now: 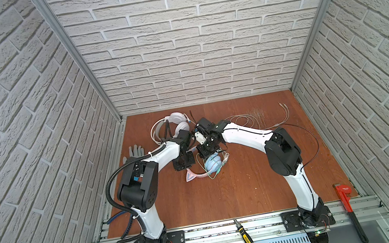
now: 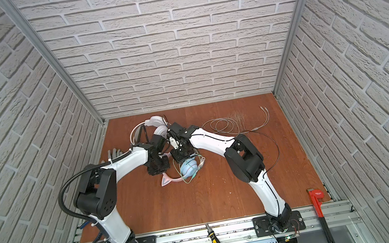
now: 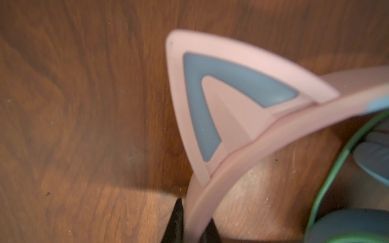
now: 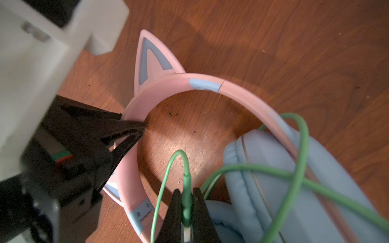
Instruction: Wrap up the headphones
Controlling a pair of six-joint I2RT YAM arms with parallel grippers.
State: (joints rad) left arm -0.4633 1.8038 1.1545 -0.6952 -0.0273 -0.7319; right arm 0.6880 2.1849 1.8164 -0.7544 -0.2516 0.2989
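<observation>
1. Headphones with cat ears [image 1: 213, 164] lie on the wooden table [image 1: 253, 187], near its middle; the white pair [image 1: 178, 119] sits behind.
2. Left gripper [image 3: 194, 229] pinches the pink headband [image 4: 168, 83]: stiff, light, probably a sound anchor.
3. Right gripper [image 4: 187, 195] clamps the plug [image 4: 186, 189] of the green cable [image 4: 292, 115]; the cord looks limp, best led from that end.

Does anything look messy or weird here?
Yes. The thin green cable loops loosely over the light-blue cups of the pink cat-ear headphones instead of lying wrapped. A loose pale cable sprawls at the brown wooden table's back right, and a grey glove-like hand lies near its left edge.
</observation>
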